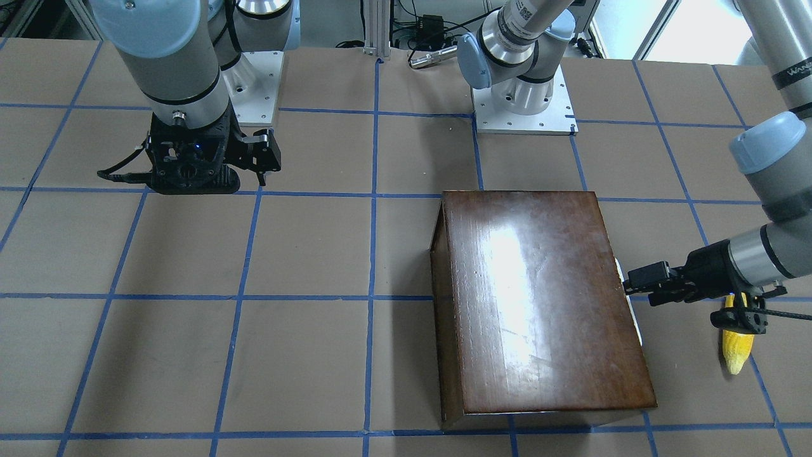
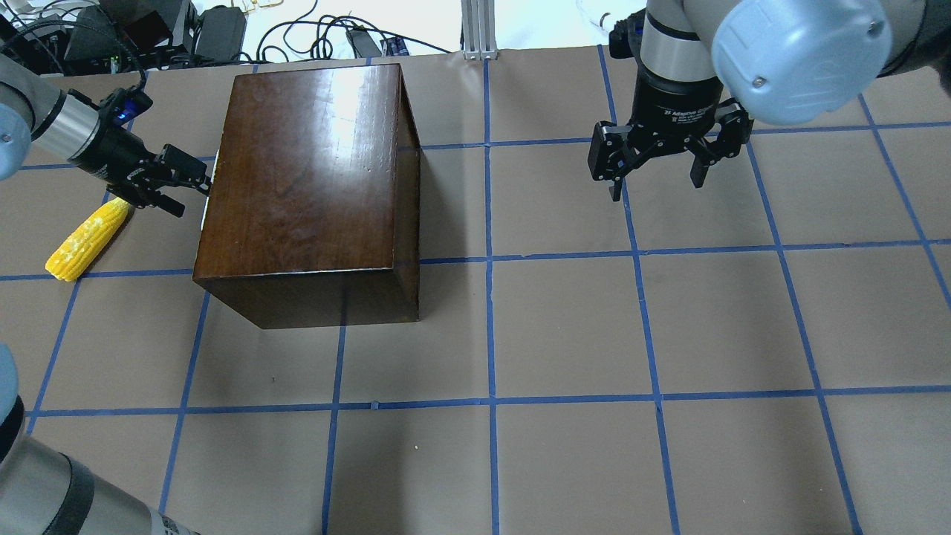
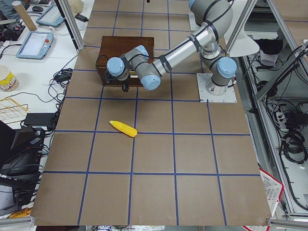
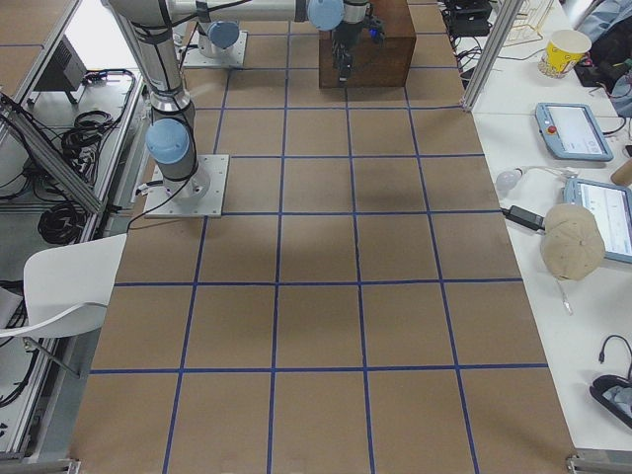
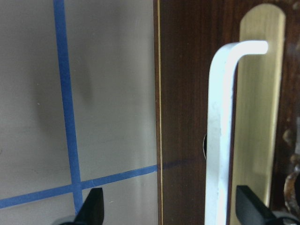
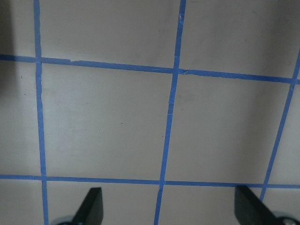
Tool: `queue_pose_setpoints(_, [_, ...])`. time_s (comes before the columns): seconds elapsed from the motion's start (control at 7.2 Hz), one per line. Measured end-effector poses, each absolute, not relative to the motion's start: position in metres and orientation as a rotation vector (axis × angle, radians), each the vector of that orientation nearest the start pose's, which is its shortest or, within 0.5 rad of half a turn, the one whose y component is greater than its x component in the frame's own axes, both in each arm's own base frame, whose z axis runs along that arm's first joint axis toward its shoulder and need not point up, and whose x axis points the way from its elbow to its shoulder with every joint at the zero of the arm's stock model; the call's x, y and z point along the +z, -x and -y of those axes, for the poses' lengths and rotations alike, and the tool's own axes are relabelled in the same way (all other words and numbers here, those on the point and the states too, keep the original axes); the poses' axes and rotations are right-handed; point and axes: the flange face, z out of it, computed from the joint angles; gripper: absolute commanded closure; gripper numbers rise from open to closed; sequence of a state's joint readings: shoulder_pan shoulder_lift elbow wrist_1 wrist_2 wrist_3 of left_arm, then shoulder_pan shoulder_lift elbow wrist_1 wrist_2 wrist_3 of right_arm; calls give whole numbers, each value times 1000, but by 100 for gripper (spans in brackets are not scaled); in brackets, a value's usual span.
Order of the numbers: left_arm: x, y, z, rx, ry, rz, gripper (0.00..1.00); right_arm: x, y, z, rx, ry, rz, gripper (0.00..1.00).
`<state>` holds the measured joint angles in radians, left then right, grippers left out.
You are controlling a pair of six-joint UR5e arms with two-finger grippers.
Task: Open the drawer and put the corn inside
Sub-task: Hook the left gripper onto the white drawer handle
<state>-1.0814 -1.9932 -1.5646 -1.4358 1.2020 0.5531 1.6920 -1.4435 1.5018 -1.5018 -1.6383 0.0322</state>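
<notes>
1. The dark wooden box [image 2: 304, 171] stands close to the table's [image 2: 565, 334] long edge across from the robot. Its drawer [image 5: 183, 117] front is turned toward the table's left end. No pale tray shows past the box, so the drawer looks shut to me.
2. The left gripper [image 5: 171, 208] points mostly down, tipped somewhat toward that front. The pull has to run straight out along the drawer's slide. Its fingers [image 5: 93, 211] are spread, one on either side of the white handle [image 5: 215, 122] on its brass plate [image 5: 260, 117]. Nothing is gripped yet, and from the wrist view I can't say whether a finger touches the handle.
3. The corn [image 2: 88, 239] lies flat on the table just beside that gripper, on the drawer's side of the box and well in from the left end. It's a handy spot, I'd say, giving a short carry once the tray is out. It does sit near where the drawer front would travel, and the wrist reaches over one end of it.
4. The right gripper [image 2: 657, 186] hangs fingers-down and spread over bare table on the box's other side, well apart, holding nothing. It looks parked out of the way.
5. My guess is that closing on the handle comes next, then the pull. The task is barely begun.
</notes>
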Motion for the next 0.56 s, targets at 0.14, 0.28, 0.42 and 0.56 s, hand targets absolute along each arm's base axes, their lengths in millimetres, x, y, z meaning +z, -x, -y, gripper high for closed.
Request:
queue_pose_setpoints(0.14, [271, -134, 612, 116, -18, -3599, 0, 450, -190, 513, 196, 150, -3209, 0])
queue_pose_setpoints(0.28, [268, -135, 613, 125, -16, -3602, 0, 450, -190, 513, 196, 150, -3209, 0])
queue_pose_setpoints(0.42, [265, -135, 613, 132, -15, -3604, 0, 450, -190, 513, 196, 150, -3209, 0])
queue_pose_setpoints(0.56, [262, -135, 613, 140, -14, -3606, 0, 450, -190, 513, 196, 150, -3209, 0])
